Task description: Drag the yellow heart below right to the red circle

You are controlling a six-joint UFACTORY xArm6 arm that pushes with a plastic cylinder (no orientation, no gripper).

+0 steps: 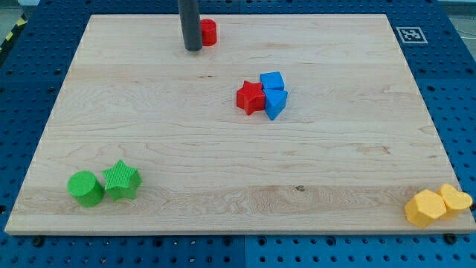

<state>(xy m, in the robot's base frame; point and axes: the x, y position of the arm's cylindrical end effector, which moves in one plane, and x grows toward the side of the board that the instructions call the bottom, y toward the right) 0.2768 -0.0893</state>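
Observation:
The red circle sits near the view's top edge of the wooden board, left of centre. My tip stands just left of and slightly below it, very close or touching. Two yellow blocks lie at the board's bottom right corner: a hexagon-like one and, touching its right side, a heart-like one. They are far from my tip.
A red star touches a blue cube and another blue block near the board's middle. A green cylinder and a green star sit at the bottom left.

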